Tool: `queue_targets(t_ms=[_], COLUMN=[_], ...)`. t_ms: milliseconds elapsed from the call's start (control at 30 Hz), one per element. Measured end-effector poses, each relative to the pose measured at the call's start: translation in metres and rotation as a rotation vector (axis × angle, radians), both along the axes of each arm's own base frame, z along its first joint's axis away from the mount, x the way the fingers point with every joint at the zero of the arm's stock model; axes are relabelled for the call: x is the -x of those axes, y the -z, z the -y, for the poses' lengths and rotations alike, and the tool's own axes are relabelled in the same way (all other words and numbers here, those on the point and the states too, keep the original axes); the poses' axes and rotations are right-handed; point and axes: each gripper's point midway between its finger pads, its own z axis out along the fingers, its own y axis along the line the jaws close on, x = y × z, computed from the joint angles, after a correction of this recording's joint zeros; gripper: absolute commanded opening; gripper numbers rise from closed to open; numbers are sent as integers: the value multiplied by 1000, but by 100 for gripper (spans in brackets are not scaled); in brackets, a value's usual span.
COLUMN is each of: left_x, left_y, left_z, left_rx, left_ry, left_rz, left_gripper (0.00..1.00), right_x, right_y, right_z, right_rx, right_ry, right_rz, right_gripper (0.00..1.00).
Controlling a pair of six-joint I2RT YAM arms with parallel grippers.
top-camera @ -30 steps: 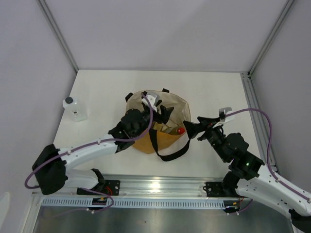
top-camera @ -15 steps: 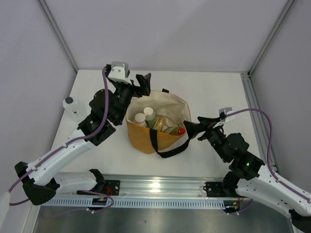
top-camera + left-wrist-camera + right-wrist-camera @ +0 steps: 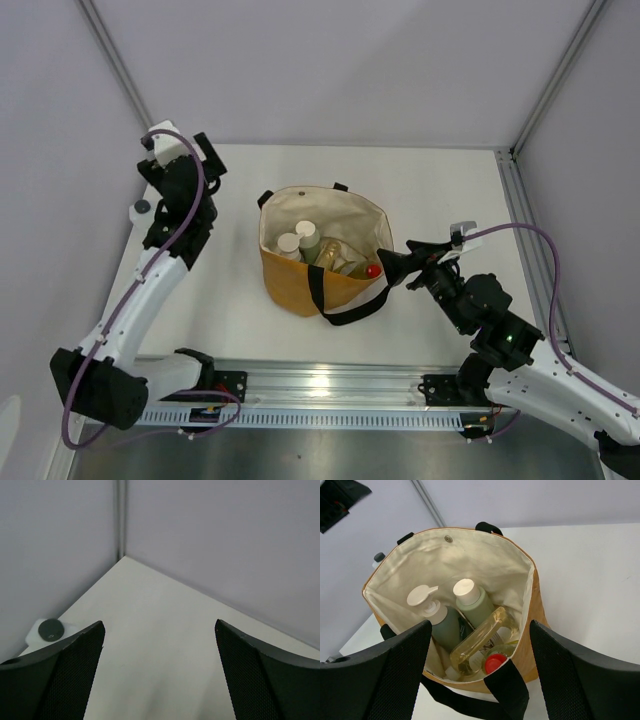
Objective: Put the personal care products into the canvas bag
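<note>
- Near right, the right claw (image 3: 480,627) hangs by the bag's right rim. It is wide open and grips nothing, and it has not shifted over the last second.
- The bag (image 3: 290,290) stands upright in the middle of the table (image 3: 440,190), mouth open, with one black strap (image 3: 350,318) looped toward the near side.
- Four bottles are inside the bag. A dark pump bottle (image 3: 447,625) and a grey-green bottle (image 3: 472,602) stand side by side. A yellow bottle (image 3: 480,642) lies tilted against them, and a greenish one with a red cap (image 3: 495,661) at the near right wall.
- A second ago the left claw was down in the bag's mouth and hid what was in it. It then rose past the far rim, leaving both white tops showing.
- From that I judge a bottle was just let go into the bag. Four of the five are now packed.
- At the far left edge of the table, well apart from the bag, stands the clear bottle (image 3: 50,630) with its black cap. In the top view the left arm hides most of it. It is the one product still outside.
- Farthest, the left claw (image 3: 160,630) has swung out over the far left corner. Its fingers have spread wide with nothing between them. The clear bottle sits just beside its left finger (image 3: 60,675), not between the two.
- Next step, as I read it: line the left claw up on that bottle, grip it and carry it back to the bag.
</note>
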Motion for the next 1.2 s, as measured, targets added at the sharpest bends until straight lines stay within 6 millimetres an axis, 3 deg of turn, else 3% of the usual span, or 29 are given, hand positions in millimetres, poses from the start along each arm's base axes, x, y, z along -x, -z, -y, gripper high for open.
queue_targets(t_ms=[200, 400, 500, 733, 1200], left_x=[-19, -16, -14, -23, 0], left_y=[62, 107, 128, 175, 187], left_z=[-69, -129, -150, -153, -186], left_rx=[41, 137, 174, 208, 292], left_ry=[-168, -305, -366, -367, -489], left_rz=[-143, -222, -266, -429, -431], left_gripper=[96, 96, 96, 98, 97], right_x=[0, -1, 0, 0, -1], right_y=[0, 6, 6, 6, 8], right_z=[0, -5, -6, -6, -8], right_rx=[3, 19, 21, 21, 26], right_ry=[0, -11, -19, -20, -25], right_rz=[1, -11, -11, -12, -15], right_gripper=[83, 83, 83, 83, 83])
